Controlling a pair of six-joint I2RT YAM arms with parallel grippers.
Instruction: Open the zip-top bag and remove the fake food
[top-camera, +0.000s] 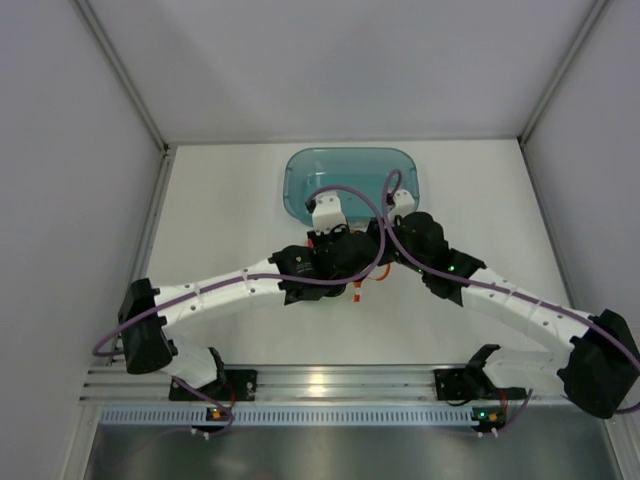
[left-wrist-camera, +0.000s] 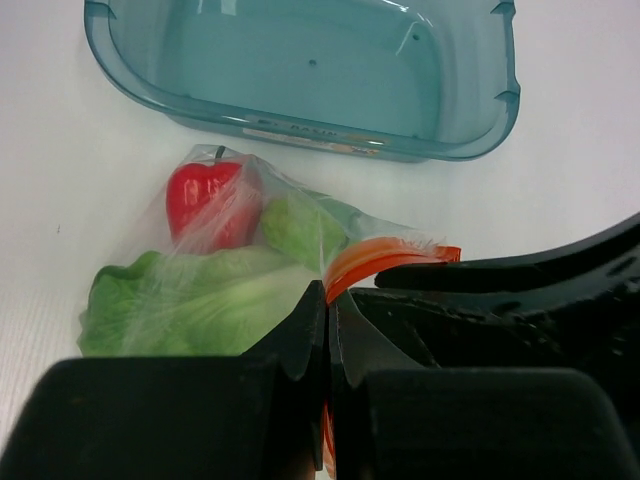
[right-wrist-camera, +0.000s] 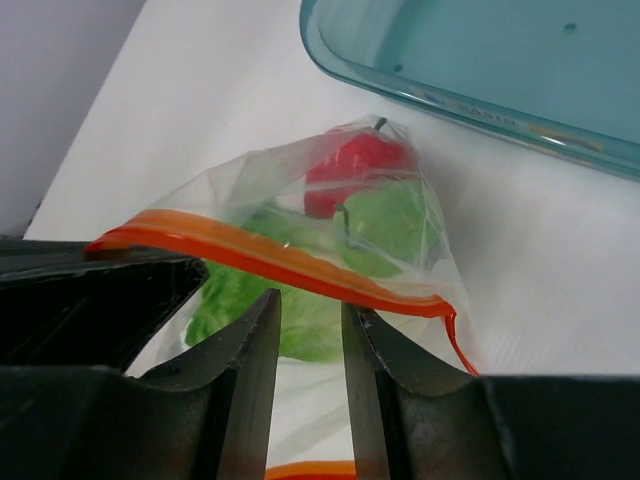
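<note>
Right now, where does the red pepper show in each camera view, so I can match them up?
Top external: the red pepper is not visible.
Left wrist: red pepper left of centre, inside the zip-top bag, above the cabbage.
Right wrist: red pepper at upper centre, at the bag's far end.
Shared landmark: the teal bin, beyond the bag in both wrist views.

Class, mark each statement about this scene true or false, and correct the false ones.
1. The red pepper sits in the teal bin. False: it is inside the zip-top bag.
2. The left pincer is shut on the zip strip. True.
3. The cabbage is inside the bag. True.
4. The bag lies in the bin. False: it lies on the table, outside the bin.
</note>
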